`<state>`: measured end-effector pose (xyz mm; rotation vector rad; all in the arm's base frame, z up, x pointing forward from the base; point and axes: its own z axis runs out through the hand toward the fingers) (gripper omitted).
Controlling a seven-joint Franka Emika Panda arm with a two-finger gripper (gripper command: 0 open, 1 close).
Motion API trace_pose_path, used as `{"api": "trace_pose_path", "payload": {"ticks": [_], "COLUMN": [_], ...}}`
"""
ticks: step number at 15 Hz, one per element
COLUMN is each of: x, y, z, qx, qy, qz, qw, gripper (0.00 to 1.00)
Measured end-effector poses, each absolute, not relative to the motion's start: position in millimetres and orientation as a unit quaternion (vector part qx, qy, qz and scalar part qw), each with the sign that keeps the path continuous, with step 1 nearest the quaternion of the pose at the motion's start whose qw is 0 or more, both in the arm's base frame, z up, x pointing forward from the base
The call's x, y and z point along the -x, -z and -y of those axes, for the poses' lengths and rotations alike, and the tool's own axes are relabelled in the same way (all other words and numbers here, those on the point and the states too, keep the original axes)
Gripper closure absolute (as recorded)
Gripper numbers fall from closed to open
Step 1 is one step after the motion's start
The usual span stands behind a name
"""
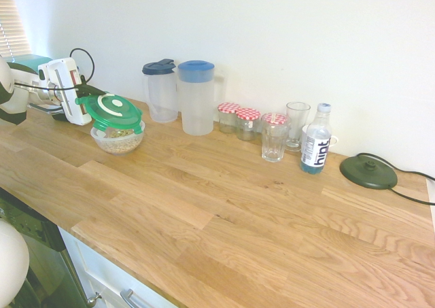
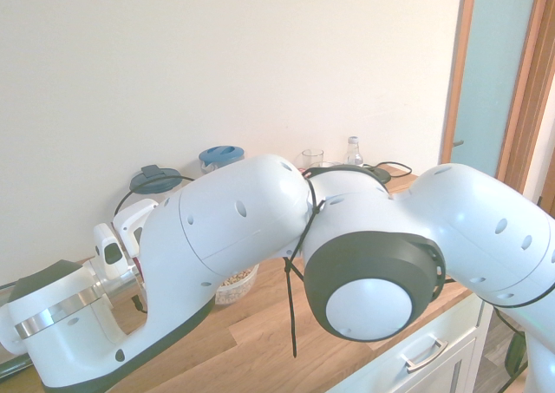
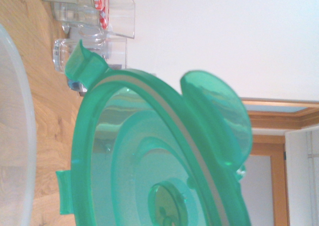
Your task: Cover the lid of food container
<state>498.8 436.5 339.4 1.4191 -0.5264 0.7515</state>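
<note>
Round translucent green plastic lid with clip tabs (image 1: 115, 112): tilted above the bowl, unfastened
Small round clear plastic bowl (image 1: 118, 142): upright on the wooden counter, beige grainy food inside

Pitchers (image 1: 196, 98) block wall side of bowl (image 1: 118, 139); bare counter (image 1: 197, 226) toward drawer passable.

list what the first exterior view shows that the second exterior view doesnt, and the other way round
Only the first exterior view: the green lid, tilted above the food bowl, and the window blinds.

Only the second exterior view: the pale blue door panel in its wooden frame.

Both: the food bowl, mostly hidden behind the arm in the second; the two blue-lidded pitchers; the bottle; the dark round base with its cable; the wooden countertop.
</note>
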Motion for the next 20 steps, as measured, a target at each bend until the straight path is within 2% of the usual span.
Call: {"api": "trace_pose_path", "payload": {"ticks": [12, 13, 20], "x": [-503, -503, -493], "y": [-305, -302, -291], "z": [-447, -447, -455], "qx": [-0.616, -0.615, -0.622], "qy": [-0.350, -0.349, -0.342], "qz": [0.218, 0.217, 0.210], "qw": [0.671, 0.673, 0.672], "gripper": [1.00, 0.00, 0.00]}}
